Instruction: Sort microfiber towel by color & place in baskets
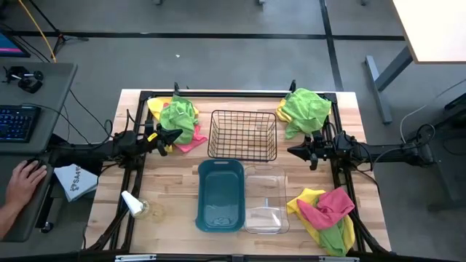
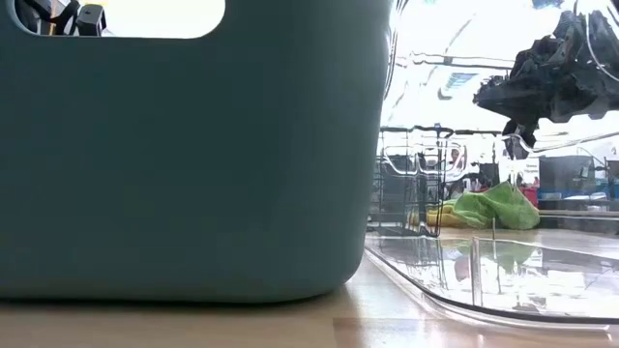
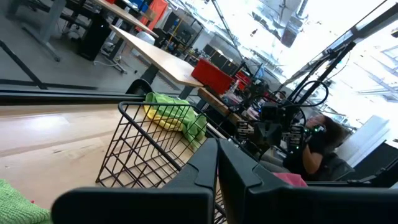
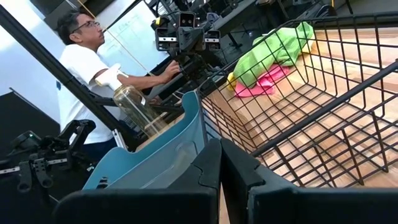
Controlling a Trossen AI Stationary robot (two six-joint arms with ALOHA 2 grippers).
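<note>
**Towels in three heaps, baskets bare**

Seen from above: soft lime green, pink and yellow microfiber towels (image 1: 177, 120) heaped at ten o'clock on the pale wooden table (image 1: 175, 204), just beside the far-left corner of the black wire-mesh basket (image 1: 243, 136). A second heap, mostly lime green over yellow (image 1: 303, 109), lay at two o'clock, off the mesh basket's far-right corner. A third heap of pink, yellow and green cloths (image 1: 328, 215) lay at four o'clock, near the table's edge and a little apart from the clear plastic bin (image 1: 266, 200).

Mesh basket placed at the centre, toward twelve; teal plastic bin (image 1: 220, 195) and clear bin side by side just nearer, at six, touching or nearly so. No cloth seen inside any of the three.

Left gripper (image 1: 175, 137) hung at nine o'clock of the mesh basket, right beside the first heap, fingers pressed together with nothing between them. Right gripper (image 1: 294, 151) hung at three o'clock of the mesh basket, below the second heap, fingers likewise pressed together and bare.

Further out: a clear plastic bottle with a white cap (image 1: 136, 204) stood at eight o'clock on the wood. Beyond the table's left edge, a person's hand (image 1: 22, 180) rested on a grey desk, close to a black keyboard (image 1: 16, 122).
</note>
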